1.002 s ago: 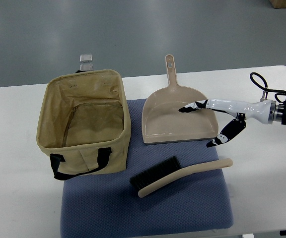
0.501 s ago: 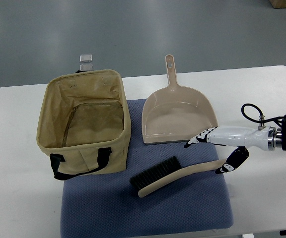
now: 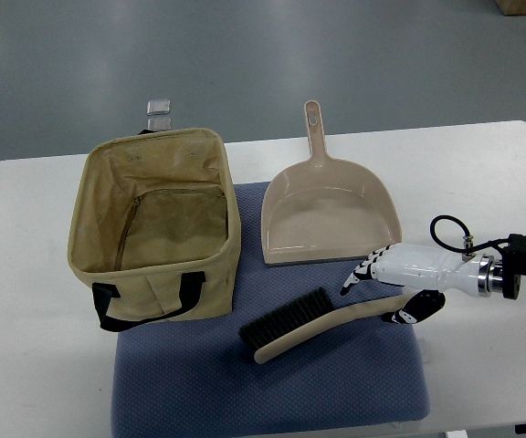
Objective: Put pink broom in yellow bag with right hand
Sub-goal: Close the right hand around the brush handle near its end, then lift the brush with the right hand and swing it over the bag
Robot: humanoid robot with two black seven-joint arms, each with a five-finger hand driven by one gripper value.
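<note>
Pink broom (image 3: 329, 322) lies flat on the blue mat (image 3: 272, 383), bristles at its 9 o'clock end, handle running out toward 3 o'clock. Right hand (image 3: 393, 285) comes in from the right edge, sitting over the handle's tip; fingers (image 3: 362, 272) spread, thumb on the near side of the handle, nothing gripped, contact unclear. Bag (image 3: 153, 228) stands open at 10 o'clock of the broom, close to it, black straps on its near side. Dustpan (image 3: 327, 214) at 12 o'clock of the broom, handle pointing away. All sit on the white tabletop (image 3: 35, 365).
</note>
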